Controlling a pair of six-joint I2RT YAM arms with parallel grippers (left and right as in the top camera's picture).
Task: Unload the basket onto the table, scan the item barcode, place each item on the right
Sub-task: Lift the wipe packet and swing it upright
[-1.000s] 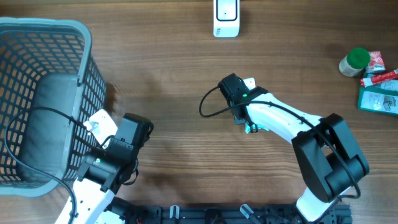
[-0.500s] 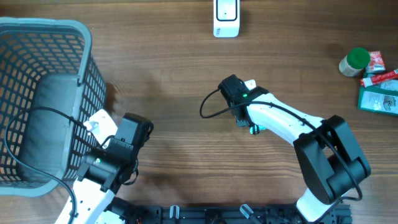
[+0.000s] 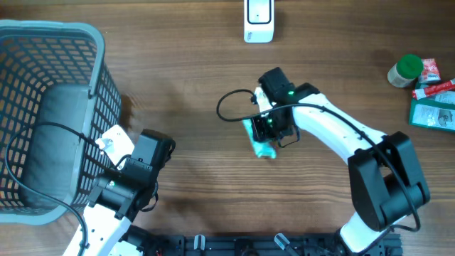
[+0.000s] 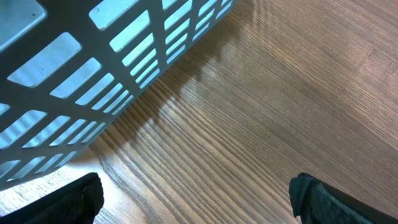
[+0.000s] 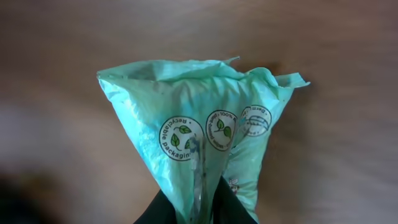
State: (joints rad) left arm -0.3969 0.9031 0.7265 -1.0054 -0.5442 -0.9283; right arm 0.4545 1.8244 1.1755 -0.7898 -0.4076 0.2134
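Note:
The item is a crumpled pale green plastic packet (image 5: 205, 134) printed with round leaf logos. My right gripper (image 5: 199, 213) is shut on its lower end, black fingers (image 5: 165, 211) pressing it from both sides. From overhead the packet (image 3: 260, 143) hangs off the right gripper (image 3: 273, 126) over mid-table, no barcode visible. A white scanner (image 3: 258, 20) stands at the far edge, well apart from it. My left gripper (image 4: 199, 202) is open well above bare wood beside the basket, and sits at the front left (image 3: 158, 148) in the overhead view.
A grey mesh basket (image 3: 96, 78) fills the left side, its wall (image 4: 124, 56) close to the left gripper. A green-lidded jar (image 3: 407, 70), red packets (image 3: 431, 80) and a green box (image 3: 434, 112) lie at the right edge. A black cable (image 3: 231, 107) loops by the right wrist.
The right gripper closed on the green packet, then lifted and swung it so it now shows to the left of the wrist. The left arm stayed still.

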